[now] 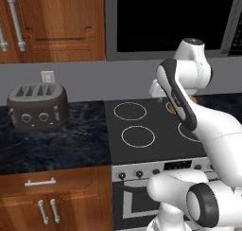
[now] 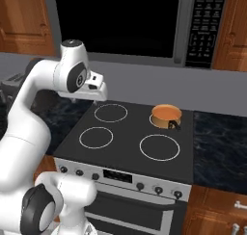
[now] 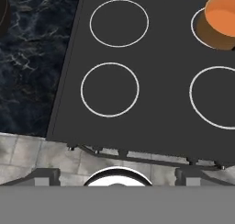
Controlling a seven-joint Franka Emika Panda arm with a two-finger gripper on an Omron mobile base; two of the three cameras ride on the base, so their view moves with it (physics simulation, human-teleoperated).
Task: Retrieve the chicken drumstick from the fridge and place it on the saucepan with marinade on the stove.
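Observation:
The stove (image 2: 126, 147) is a black cooktop with white burner rings and lies straight ahead, also seen from above in the hand view (image 3: 158, 108). The tan-orange saucepan (image 2: 166, 114) stands on the back right ring, at the hand view's top right corner (image 3: 223, 14). My gripper (image 3: 117, 176) hovers high over the stove's left side, left of the saucepan and well apart from it. Its fingertips (image 3: 46, 175) stand wide apart with nothing between them, so it is open. In the right base view the hand (image 2: 96, 90) hangs from the raised arm. The chicken drumstick and the fridge are out of view.
A dark toaster (image 1: 38, 107) sits on the black marble counter (image 1: 61, 147) left of the stove. A black microwave (image 2: 120, 22) hangs above the cooktop, with wooden cabinets (image 1: 56, 22) beside it. More counter (image 2: 219, 133) runs to the right. Knobs (image 2: 140, 186) line the stove's front.

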